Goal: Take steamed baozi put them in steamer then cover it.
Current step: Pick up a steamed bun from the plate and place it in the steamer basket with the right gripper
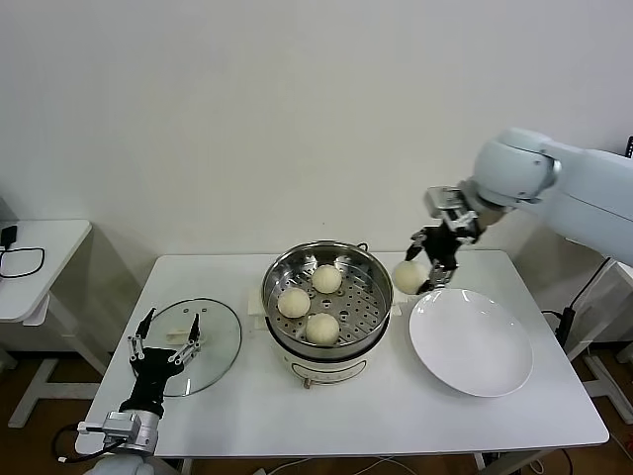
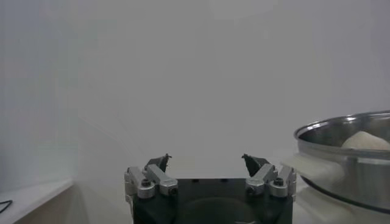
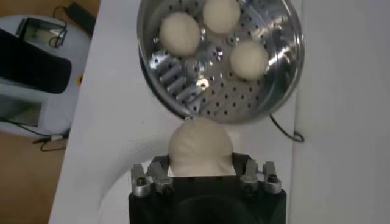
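Three baozi (image 1: 307,301) in steamer (image 1: 368,265), R claw (image 1: 427,265) pinching 4th bun (image 1: 406,276) over plate (image 1: 473,346), L claw (image 1: 165,346) spread nr cover (image 1: 213,341).

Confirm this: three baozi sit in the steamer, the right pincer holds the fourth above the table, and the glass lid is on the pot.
Not quite. The head view shows the glass lid lying on the table left of the steamer, which is uncovered. The three baozi inside and the fourth baozi in the right pincer are correct.

Three cream-white dough buns (image 1: 309,301) are seated on the left, rear and front of the round perforated steel steamer tray (image 1: 362,307), while its right portion is left bare. Open tabletop (image 1: 396,406) is found between the steamer and the flat white plate (image 1: 473,341). The round clear glass lid (image 1: 213,341) is laid on the table to the steamer's left, partly fronted by the left gripper (image 1: 166,346).
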Action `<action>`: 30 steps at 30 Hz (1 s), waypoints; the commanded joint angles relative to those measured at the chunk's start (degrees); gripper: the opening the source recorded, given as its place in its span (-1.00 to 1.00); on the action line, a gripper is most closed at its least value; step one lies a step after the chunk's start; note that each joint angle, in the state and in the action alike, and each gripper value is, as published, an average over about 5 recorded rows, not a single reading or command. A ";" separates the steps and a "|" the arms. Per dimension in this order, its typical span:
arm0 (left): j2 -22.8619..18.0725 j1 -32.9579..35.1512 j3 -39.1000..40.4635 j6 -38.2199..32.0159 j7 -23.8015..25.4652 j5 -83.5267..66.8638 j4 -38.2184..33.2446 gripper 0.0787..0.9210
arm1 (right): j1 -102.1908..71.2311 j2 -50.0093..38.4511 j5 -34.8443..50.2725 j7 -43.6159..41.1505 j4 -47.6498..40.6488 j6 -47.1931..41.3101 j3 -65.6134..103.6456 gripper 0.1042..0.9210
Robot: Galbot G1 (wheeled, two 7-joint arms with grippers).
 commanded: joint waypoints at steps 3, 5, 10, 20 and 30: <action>0.07 -0.07 -1.54 0.06 0.40 -0.41 0.65 0.77 | -3.75 15.13 0.46 1.79 -8.45 -4.06 -3.06 0.46; 0.12 -0.13 -1.99 0.09 0.55 -0.57 0.89 0.77 | -5.87 16.95 -0.98 1.70 -10.90 -3.91 -2.36 0.46; 0.17 -0.34 -2.75 0.12 0.82 -1.01 1.27 0.77 | -9.44 19.97 -3.73 1.47 -14.94 -3.40 -1.80 0.47; 0.18 -0.58 -3.00 0.08 0.99 -1.32 1.79 0.77 | -14.75 22.89 -6.32 1.47 -19.28 -3.24 -0.30 0.47; 0.18 -0.58 -3.37 0.05 1.13 -1.42 1.96 0.77 | -17.09 22.97 -8.32 1.11 -20.91 -3.03 0.97 0.46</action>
